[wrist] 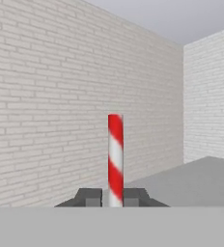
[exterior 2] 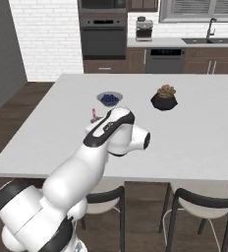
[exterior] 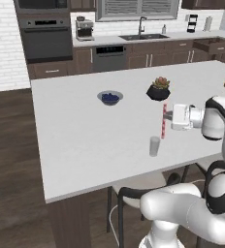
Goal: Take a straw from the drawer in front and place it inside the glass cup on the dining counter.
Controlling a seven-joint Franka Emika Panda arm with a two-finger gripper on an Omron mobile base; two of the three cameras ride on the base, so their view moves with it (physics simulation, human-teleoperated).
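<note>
So the gripper (exterior: 166, 117) is pinching the straw (exterior: 164, 120) between its fingers and holding it upright over the dining counter (exterior: 85, 140), with the hand turned sideways so the camera on it looks out at a white brick wall (wrist: 46, 96) and a corner of the room. In the hand view the straw (wrist: 115, 159) sticks straight up from between the two dark finger tips. The glass cup (exterior: 154, 146) stands on the white top near the front edge, and the straw's lower end hangs just to the right of the cup's rim in the left base view, not inside it. Also on the island: a bowl (exterior: 109, 97) with something blue in it and a black plant pot (exterior: 158, 90), both further back. Stools (exterior 2: 199, 206) are tucked under the near side. Behind the island there's a run of dark brown cabinets, a wall oven (exterior: 45, 36), a sink (exterior: 143, 36) under a window, and dark wood flooring.
</note>
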